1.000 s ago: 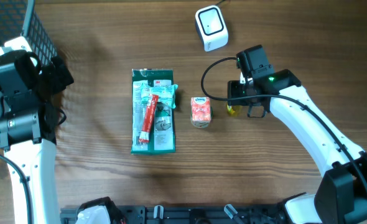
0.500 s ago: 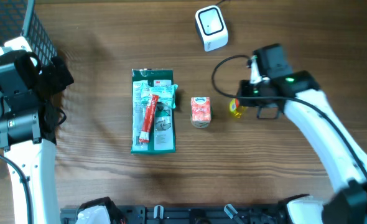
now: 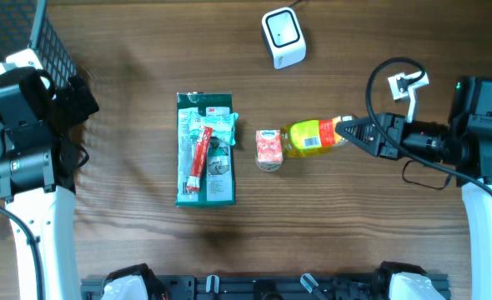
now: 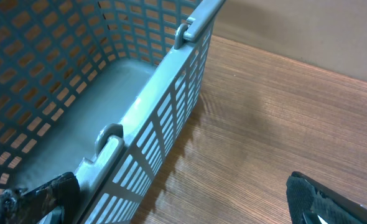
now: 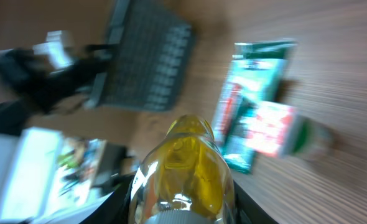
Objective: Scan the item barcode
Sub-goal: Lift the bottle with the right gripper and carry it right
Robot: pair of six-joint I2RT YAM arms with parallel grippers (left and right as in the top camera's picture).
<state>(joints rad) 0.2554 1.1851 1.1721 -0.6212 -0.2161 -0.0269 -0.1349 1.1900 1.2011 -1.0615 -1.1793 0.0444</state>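
Note the right pincer (image 3: pixel 352 131) clamped on the neck end of the yellow bottle (image 3: pixel 311 137), held sideways over the tabletop (image 3: pixel 379 225), just right of the small pink tissue pack (image 3: pixel 268 150). Carry toward the white scanner (image 3: pixel 283 37) at the far centre, roll the wrist to face the label's barcode to its window, and hold steady without loosening the grip. Note the left pincer (image 3: pixel 72 102) spread wide, gripping nothing, beside the mesh basket (image 4: pixel 147 118); see nothing in its visible part.
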